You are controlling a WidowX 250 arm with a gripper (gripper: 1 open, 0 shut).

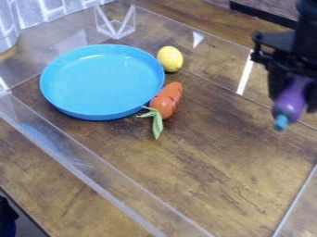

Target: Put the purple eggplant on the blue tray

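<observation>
A: Claw [292, 81] at the right edge of the view, black, blurred. Jaws drawn in tight on the purple eggplant [290, 100], which hangs from them with its teal stem end pointing down. Nothing under it but bare wood; it is off the surface, in the air.

B: And the blue tray [74, 104]?

A: Left half of the counter [186, 176], round, bright blue, shallow raised rim, nothing in it. Well apart from the eggplant, with the other toys between.

B: Which toys?

A: Orange carrot [168, 100] lying just off the tray's right rim, its green leaves trailing toward the near side. I cannot tell whether it touches the rim. Yellow lemon [171, 59] sits farther back, also just beside the rim, apart from the carrot.

B: Surface?

A: Dark wood planks under what looks like a clear sheet; bright streaks of reflected light cross it near the claw. A clear, angular object [115, 18] stands at the back edge behind the tray, too faint to name.

B: Claw's attitude?

A: Pointing steeply down, slightly tilted. Fingers themselves are smeared by motion blur, so the contact points on the eggplant are not readable, only that the purple body sits between them.
</observation>
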